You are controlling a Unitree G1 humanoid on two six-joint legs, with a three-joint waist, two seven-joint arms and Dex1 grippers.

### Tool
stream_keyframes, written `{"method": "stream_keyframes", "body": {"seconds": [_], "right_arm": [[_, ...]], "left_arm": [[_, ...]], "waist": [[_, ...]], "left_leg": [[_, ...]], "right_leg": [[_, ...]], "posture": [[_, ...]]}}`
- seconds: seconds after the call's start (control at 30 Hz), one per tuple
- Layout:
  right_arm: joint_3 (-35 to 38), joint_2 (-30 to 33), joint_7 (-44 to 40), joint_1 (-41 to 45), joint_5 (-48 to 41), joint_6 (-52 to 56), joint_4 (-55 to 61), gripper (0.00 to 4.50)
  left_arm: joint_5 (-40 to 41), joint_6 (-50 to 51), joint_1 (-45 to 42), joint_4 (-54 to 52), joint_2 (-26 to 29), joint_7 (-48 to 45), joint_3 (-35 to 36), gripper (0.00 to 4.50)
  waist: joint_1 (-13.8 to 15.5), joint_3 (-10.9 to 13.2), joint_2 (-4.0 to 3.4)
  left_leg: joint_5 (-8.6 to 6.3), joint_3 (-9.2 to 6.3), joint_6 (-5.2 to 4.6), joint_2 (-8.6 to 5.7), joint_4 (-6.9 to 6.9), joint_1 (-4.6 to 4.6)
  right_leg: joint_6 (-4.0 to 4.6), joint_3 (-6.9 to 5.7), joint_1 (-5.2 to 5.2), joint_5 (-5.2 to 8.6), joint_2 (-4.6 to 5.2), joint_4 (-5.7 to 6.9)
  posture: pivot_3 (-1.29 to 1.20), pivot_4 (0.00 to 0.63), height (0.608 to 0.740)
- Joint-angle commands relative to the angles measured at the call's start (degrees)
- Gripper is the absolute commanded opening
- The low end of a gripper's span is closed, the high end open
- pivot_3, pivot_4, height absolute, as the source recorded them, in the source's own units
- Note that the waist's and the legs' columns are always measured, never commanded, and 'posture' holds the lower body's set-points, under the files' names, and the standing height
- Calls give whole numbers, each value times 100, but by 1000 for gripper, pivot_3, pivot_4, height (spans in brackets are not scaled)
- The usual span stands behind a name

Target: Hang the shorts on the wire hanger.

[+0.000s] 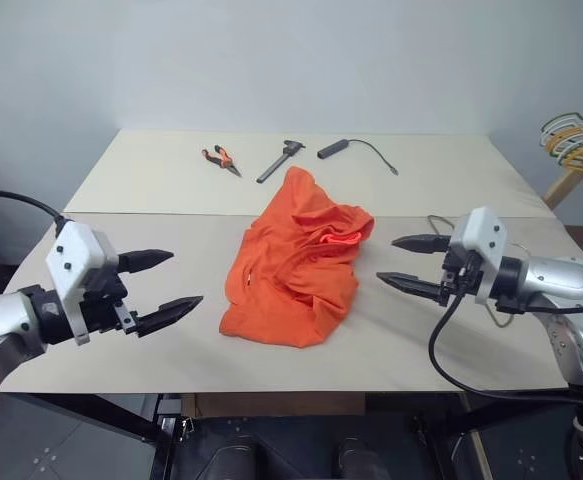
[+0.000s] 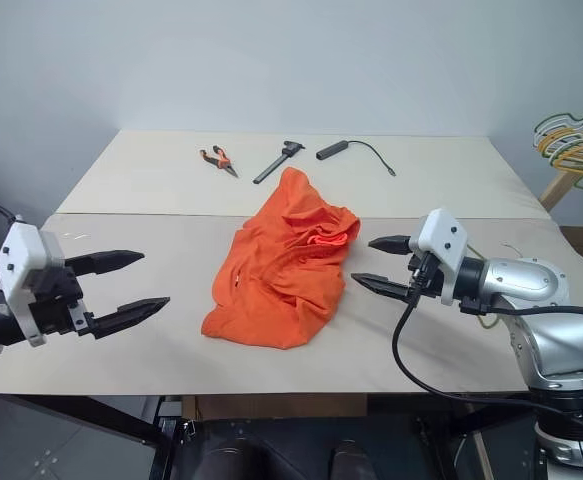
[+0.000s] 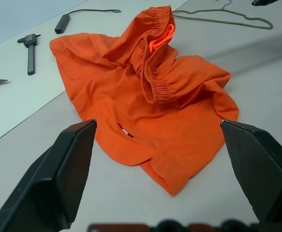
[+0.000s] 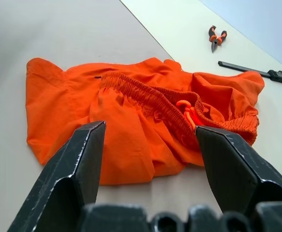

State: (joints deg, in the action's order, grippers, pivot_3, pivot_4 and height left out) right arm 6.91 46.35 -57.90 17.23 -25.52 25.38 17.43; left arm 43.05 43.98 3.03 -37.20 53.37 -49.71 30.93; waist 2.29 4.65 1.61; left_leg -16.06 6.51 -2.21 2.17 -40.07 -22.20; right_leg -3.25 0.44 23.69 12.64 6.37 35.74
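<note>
one pair of shorts (image 1: 296,262) lies crumpled mid-table (image 1: 151,170), bare surface all round. one wire hanger (image 3: 223,18) lies flat beyond it, near the table's right edge. left gripper (image 1: 163,285) and right gripper (image 1: 409,263) flank the shorts, jaws spread, holding nothing. three tools lie far back: pliers (image 1: 220,158), a clamp (image 1: 279,160), a corded probe (image 1: 334,148).

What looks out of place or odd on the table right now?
The shorts lie crumpled in a heap mid-table, waistband bunched up, not spread flat. The wire hanger lies flat beyond them, near the right gripper. Pliers and other tools sit at the far edge.
</note>
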Motion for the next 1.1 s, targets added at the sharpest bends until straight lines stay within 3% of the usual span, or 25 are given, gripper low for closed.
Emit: {"method": "stream_keyframes", "body": {"seconds": [0.03, 0.43, 0.77, 0.93, 1.1], "right_arm": [[108, 89, -46, 43, -68, -101, 134, 3485], [91, 106, -57, -36, -19, -78, 177, 3485], [-95, 419, -4, -120, 61, 94, 631, 3485], [-115, 394, 151, -167, 63, 163, 799, 3485], [-55, 427, 229, -278, 22, 191, 936, 3485]], "left_arm": [[205, -30, -66, -68, 55, 13, 200, 4448], [68, -143, 195, -314, 586, -336, -51, 4448], [-1354, -1011, 399, -414, 1144, -752, -1712, 4448], [-2541, -1424, -108, 52, 1175, -417, -2818, 4448], [-3444, -1930, -935, 788, 771, -247, -3758, 4448]], "waist": [[0, 0, 0], [-3, 0, -1], [-13, 0, -1], [-20, 1, -1], [-19, 3, 2]], "left_leg": [[0, 0, 0, 0, 0, 0], [1, 1, 2, 0, 4, -1], [12, 15, 22, 5, 28, -12], [12, 16, 22, 6, 28, -12], [13, 15, 21, 6, 24, -15]], "right_leg": [[0, 0, 0, 0, 0, 0], [3, -2, 3, 2, 0, -1], [25, -2, 34, 15, -6, 4], [26, -2, 34, 15, -8, 4], [23, -4, 33, 13, -10, 5]], "posture": [[143, 54, 740], [132, 51, 740], [68, 70, 740], [40, 77, 740], [17, 75, 740]]}}
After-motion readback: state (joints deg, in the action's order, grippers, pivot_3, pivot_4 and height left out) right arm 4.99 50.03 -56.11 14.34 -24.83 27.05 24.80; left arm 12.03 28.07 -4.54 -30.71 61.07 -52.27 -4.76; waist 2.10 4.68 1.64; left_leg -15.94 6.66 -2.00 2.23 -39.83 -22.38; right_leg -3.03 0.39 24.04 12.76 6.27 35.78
